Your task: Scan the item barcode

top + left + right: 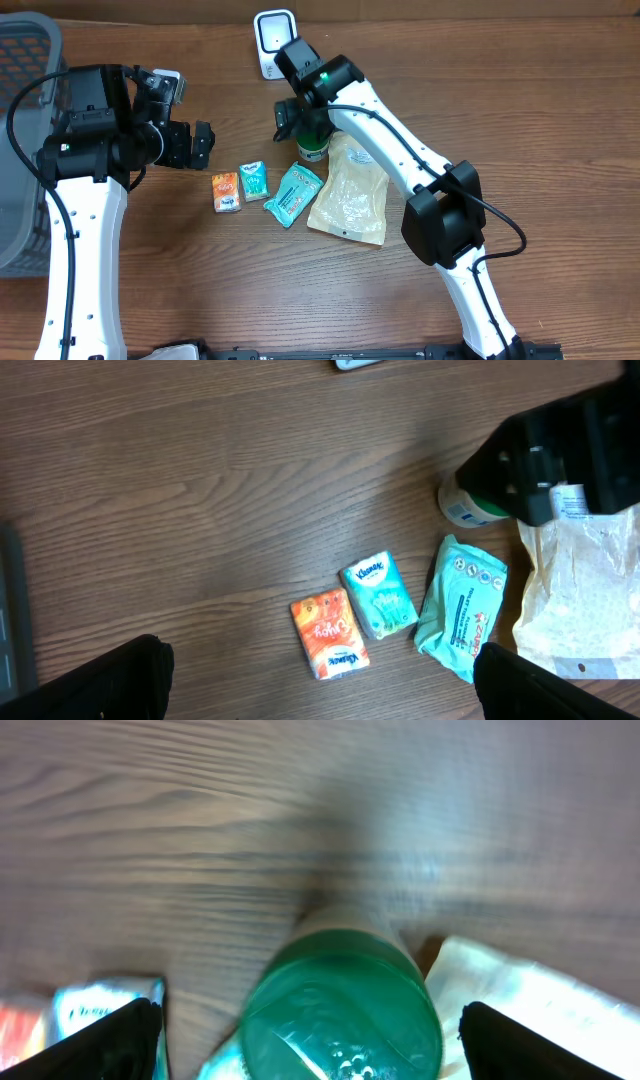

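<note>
**Bottle stands on the table between the open fingers of the right pincer**

Overhead view: a bottle [312, 148] with a green cap stands upright on the wooden table [520, 90], a little in front of a white scanner [275, 42] at the far edge. The right gripper [300, 125] hangs directly over the bottle. A clear pouch [350, 195] lies against the bottle's near side. To its left sits a row of a blue wipes pack [293, 194], a teal tissue pack [254, 181] and an orange pack [227, 192]. The left gripper [190, 118] is left of this row, near a grey basket [25, 150].

Left wrist view: the left pincer's two fingers sit in the bottom corners, spread wide, with nothing held. The three packs lie below and between them.

Right wrist view: the green cap fills the lower middle. The right pincer's fingers stand far apart on either side of it, with a clear gap on both sides, so nothing is gripped.
</note>
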`<state>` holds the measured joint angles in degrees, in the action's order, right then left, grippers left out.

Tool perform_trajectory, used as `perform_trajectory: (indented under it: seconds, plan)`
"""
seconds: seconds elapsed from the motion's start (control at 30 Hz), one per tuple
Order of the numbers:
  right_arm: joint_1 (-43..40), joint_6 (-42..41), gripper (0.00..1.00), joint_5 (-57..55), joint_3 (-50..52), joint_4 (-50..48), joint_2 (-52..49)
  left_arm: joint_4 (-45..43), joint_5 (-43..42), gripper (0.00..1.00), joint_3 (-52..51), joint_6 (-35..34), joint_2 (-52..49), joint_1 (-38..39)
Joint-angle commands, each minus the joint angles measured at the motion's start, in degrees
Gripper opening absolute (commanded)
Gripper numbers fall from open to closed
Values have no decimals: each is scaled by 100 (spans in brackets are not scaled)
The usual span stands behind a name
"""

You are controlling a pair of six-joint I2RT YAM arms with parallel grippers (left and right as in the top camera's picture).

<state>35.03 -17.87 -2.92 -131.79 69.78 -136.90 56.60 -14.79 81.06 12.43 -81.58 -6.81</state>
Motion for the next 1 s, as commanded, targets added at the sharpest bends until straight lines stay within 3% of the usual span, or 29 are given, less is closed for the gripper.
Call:
perform_trajectory:
  seconds: [0.0, 0.2, 0.63, 0.97]
  plan:
    - [11, 2258, 97, 133, -352, 103, 26, -7, -7, 99, 107, 0, 33, -2]
    - [15, 3324, 100, 131, -79, 149, 26, -7, -7, 99, 107, 0, 33, -2]
    - [-44, 3399, 99, 22, 586, -437, 24, -7, -7, 100, 107, 0, 33, -2]
    - [-105, 3292, 73, 20, 584, -492, 24, -7, -7, 99, 107, 0, 33, -2]
